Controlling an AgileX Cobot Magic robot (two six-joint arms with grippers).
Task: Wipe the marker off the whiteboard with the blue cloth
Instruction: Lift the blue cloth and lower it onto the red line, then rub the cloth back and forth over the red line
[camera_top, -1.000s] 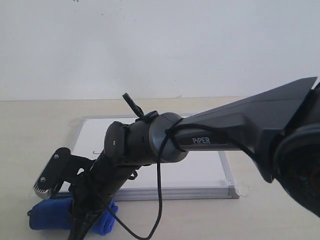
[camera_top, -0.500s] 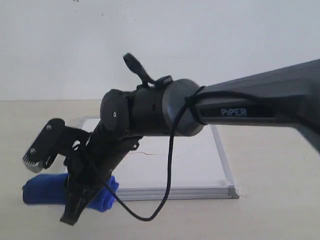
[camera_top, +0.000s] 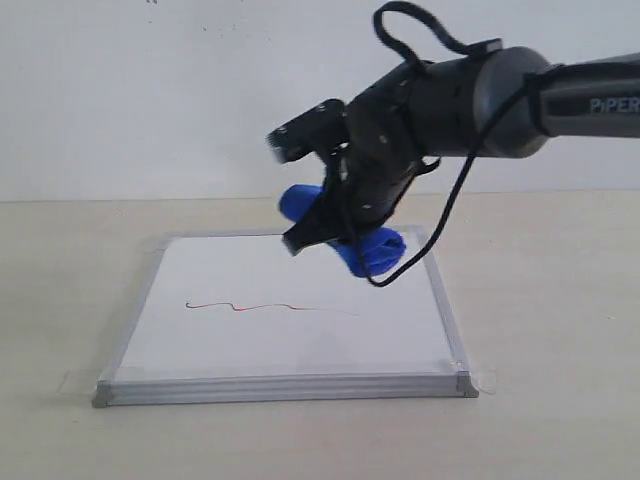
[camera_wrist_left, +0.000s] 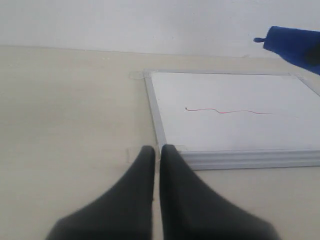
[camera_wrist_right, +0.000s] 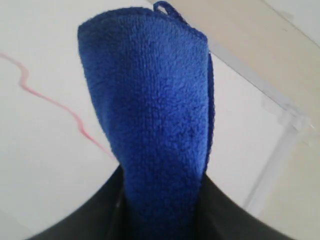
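The whiteboard (camera_top: 300, 345) lies flat on the table, with the marker (camera_top: 270, 307), a thin wavy mostly red line, across its middle. My right gripper (camera_top: 335, 225) hangs above the board's far right part, shut on the blue cloth (camera_top: 375, 250), which sticks out on both sides of the fingers. In the right wrist view the blue cloth (camera_wrist_right: 150, 100) juts out from between the dark fingers (camera_wrist_right: 225, 210) and covers part of the marker (camera_wrist_right: 50, 100). My left gripper (camera_wrist_left: 157, 150) is shut and empty, low near the whiteboard's (camera_wrist_left: 230, 130) front left corner; it does not show in the exterior view.
A black cable (camera_top: 440, 220) loops down from the right arm over the board's right edge. Clear tape (camera_top: 487, 380) sticks out at the front right corner. Beige table (camera_top: 550, 300) surrounds the board, and a white wall stands behind it.
My right gripper has lifted the blue cloth from the table by the board's front left corner and carried it up and right, over the board's far right part.
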